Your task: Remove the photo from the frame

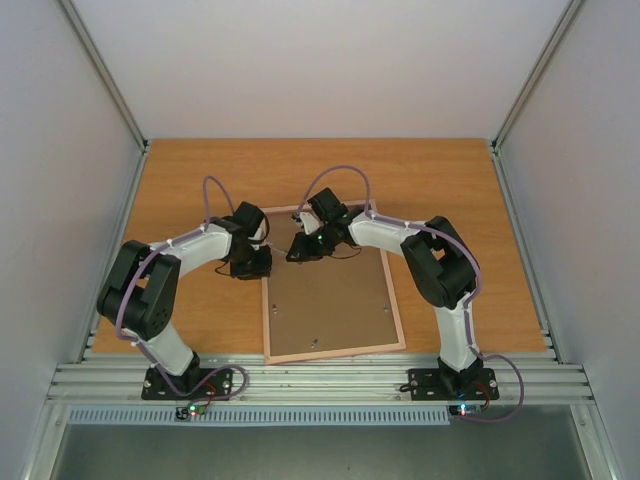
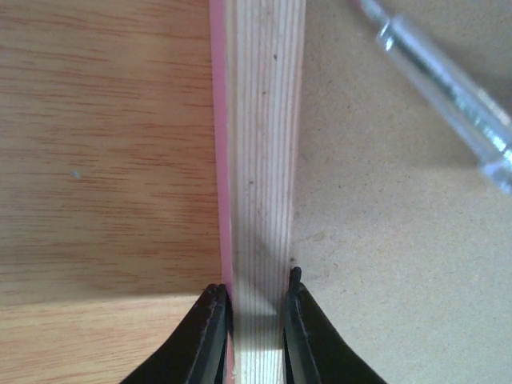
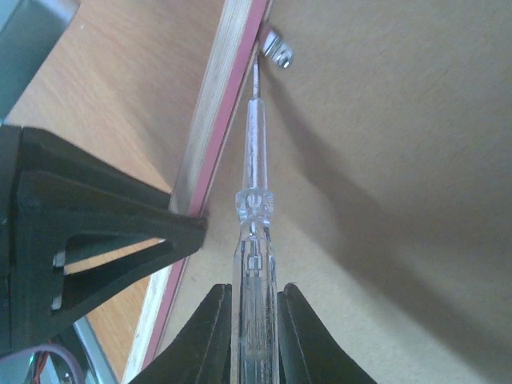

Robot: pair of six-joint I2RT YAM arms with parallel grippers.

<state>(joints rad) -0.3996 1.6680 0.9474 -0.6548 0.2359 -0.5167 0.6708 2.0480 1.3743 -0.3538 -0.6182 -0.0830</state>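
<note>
Top external view: the frame [image 1: 335, 353] lies flat and face down on the wooden table [image 1: 200, 180], between the two arms, with its long sides running away from the bases. Its pale wood back is up and the brown backing board [image 1: 330, 300] fills it. The photo cannot be seen from this side.

The left gripper [image 1: 258, 268] sits at the frame's left rail, towards the far end. From the left wrist camera its two black fingers are pinched onto that rail. One tip presses the pink outer edge and the other the inner edge where the wood meets the backing board, so the jaws stand only as wide as the rail.

The right gripper [image 1: 303, 247] hangs over the far part of the board, close to the left one. In the right wrist view its fingers are clamped tight on the clear handle of a screwdriver [image 3: 254, 240]. The screwdriver points away from the camera. Its thin metal tip reaches the inner edge of the rail, right beside a small metal tab [image 3: 276, 48] on the backing board. Whether the tip touches the tab I cannot tell.
</note>
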